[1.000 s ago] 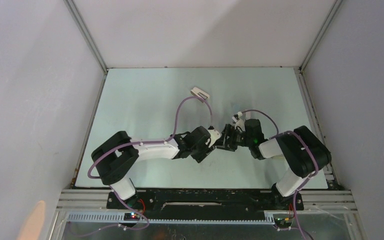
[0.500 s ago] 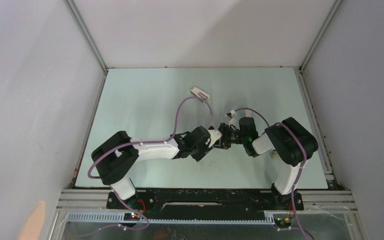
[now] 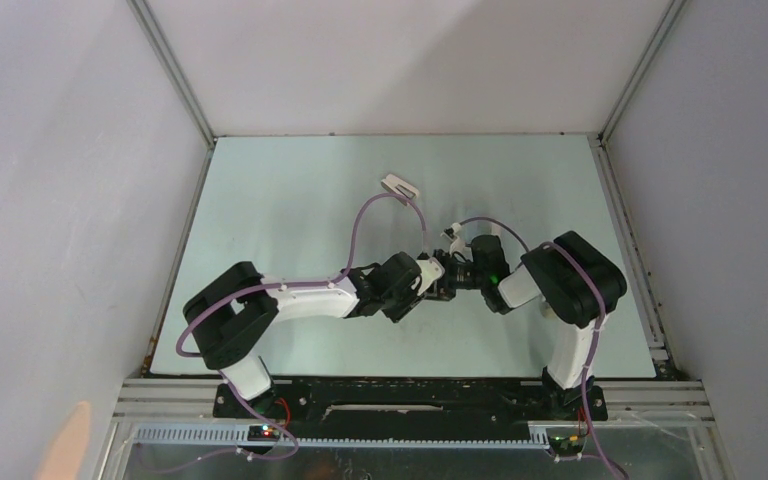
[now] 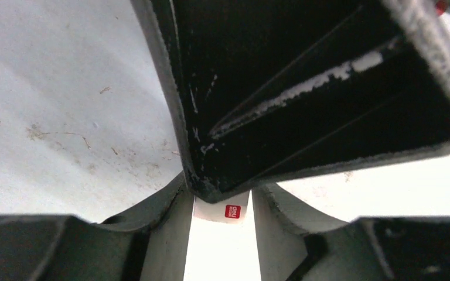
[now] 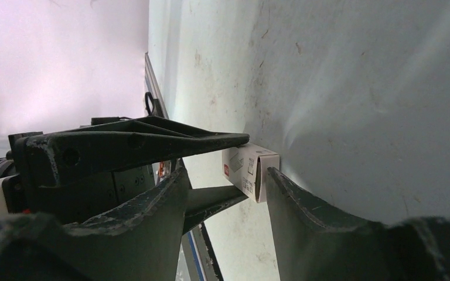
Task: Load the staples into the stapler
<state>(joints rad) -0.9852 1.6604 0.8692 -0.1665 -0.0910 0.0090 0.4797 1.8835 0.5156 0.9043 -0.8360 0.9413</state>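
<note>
Above table (image 3: 290,200), right claw (image 5: 225,175) moved leftward, straddling left claw's (image 4: 220,205) box (image 5: 249,170).

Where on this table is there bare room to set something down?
The far-left table, between the side rail and the purple cable; the far-right corner beyond the right arm; the near strip between the arm bases. Crowded at centre, where both arms' fingers meet at the white box.

In the top view the left gripper (image 3: 439,284) and right gripper (image 3: 449,271) cover whatever sits between them, and the white item (image 3: 400,186) farther back is too small to name. In the left wrist view the white box (image 4: 222,249) ends short of the bottom edge, its far end under 1 black finger (image 4: 304,88).
</note>
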